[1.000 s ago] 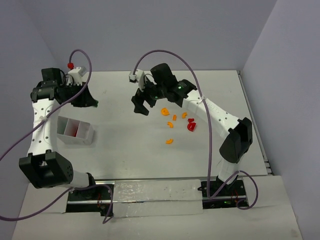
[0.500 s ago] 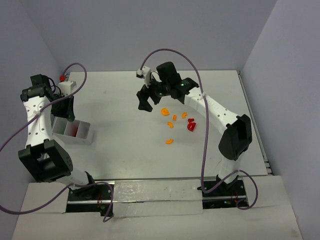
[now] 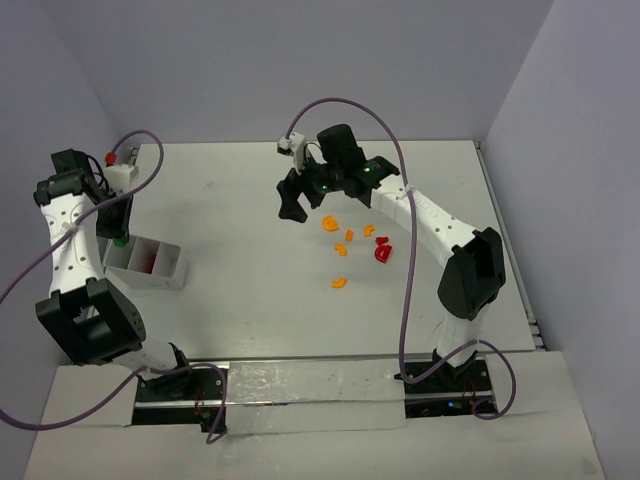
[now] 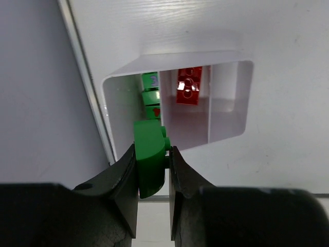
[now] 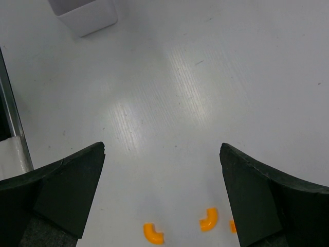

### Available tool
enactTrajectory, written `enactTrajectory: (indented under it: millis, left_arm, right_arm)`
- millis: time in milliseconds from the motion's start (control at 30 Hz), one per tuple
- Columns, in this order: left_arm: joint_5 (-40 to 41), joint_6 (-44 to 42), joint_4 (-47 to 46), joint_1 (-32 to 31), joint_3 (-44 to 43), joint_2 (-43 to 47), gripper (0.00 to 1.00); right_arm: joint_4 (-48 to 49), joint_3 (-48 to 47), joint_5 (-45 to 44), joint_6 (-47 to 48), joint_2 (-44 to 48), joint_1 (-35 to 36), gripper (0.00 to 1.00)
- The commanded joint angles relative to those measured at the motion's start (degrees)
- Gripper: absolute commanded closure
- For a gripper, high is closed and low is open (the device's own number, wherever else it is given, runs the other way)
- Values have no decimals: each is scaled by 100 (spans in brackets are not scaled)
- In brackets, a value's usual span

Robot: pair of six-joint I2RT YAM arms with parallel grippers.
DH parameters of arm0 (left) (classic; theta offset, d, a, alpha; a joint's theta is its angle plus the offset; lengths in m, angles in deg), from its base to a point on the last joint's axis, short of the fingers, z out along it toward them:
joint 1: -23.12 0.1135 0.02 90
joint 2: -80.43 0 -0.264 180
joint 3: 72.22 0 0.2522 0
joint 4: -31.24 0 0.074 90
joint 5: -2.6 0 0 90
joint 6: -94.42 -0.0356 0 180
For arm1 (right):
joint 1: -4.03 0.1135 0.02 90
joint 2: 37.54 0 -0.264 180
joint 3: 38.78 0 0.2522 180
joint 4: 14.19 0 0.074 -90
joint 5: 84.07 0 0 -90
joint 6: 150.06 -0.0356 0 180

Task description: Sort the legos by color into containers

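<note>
Left wrist view, item one: green lego, curved-topped, clamped across its flat sides by my left gripper, at the tray's 6 o'clock edge. Green blocks lie in the end compartment, a red block in the next. Item two: orange half-rings and red pieces, loose just 3 o'clock of the table centre. Right gripper: spread wide, empty. I judge every piece light, rigid and slick; pinch the flat faces, not the curves.

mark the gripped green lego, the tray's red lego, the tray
gripped green lego (image 4: 149,154), left wrist view, curved face
red lego (image 4: 189,85), left wrist view, studded face
tray (image 4: 241,98), left wrist view, right wall
</note>
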Motion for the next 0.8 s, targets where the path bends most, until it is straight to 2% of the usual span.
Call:
enactTrajectory:
  millis: [0, 133, 500, 600, 767]
  left_arm:
    - [381, -32, -420, 49, -104, -8, 87]
    - [383, -47, -455, 62, -95, -71, 82]
    - [427, -19, -587, 97, -32, -317, 77]
    - [462, -27, -610, 106, -38, -335, 67]
    - [508, -80, -646, 103, -9, -320, 44]
  right_arm:
    - [252, 24, 105, -47, 45, -44, 0]
    - [285, 61, 135, -59, 23, -37, 0]
    - [354, 123, 211, -86, -70, -111, 0]
    - [354, 123, 243, -71, -93, -125, 0]
    - [369, 123, 278, -71, -141, -161, 0]
